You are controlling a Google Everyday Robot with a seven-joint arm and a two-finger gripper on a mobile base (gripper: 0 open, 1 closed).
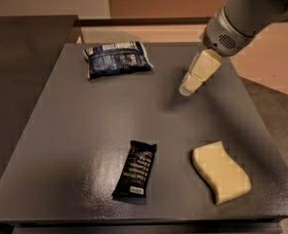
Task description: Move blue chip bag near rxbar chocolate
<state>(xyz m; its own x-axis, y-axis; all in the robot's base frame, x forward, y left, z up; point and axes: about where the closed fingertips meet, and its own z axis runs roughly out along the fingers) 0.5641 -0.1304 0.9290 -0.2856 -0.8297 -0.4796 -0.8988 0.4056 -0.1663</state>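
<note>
Fingers (198, 73) on my feed are pale cream and are seen edge-on with no gap showing, tapering to one blunt tip, but the gripper (185, 88) is open and holding nothing. It hangs over the far right part of the dark grey flat counter (85, 145), tilted down and to the left from the grey cylindrical arm (241, 13) that enters at the upper right corner, and a soft shadow lies on the counter just under the tip. I see the small crinkly navy-blue chip bag (118, 59) with white print lying flat near the far left edge, well apart from the gripper and untouched. The slim black rxbar chocolate wrapper (136, 168) with white lettering lies near the front edge, roughly in the middle, slightly slanted, its white label at the near end. Bag and bar are well apart, with bare counter between them. A pale yellow wavy-edged sponge (221, 172) lies to the right of the bar, near the front right, touching neither
</note>
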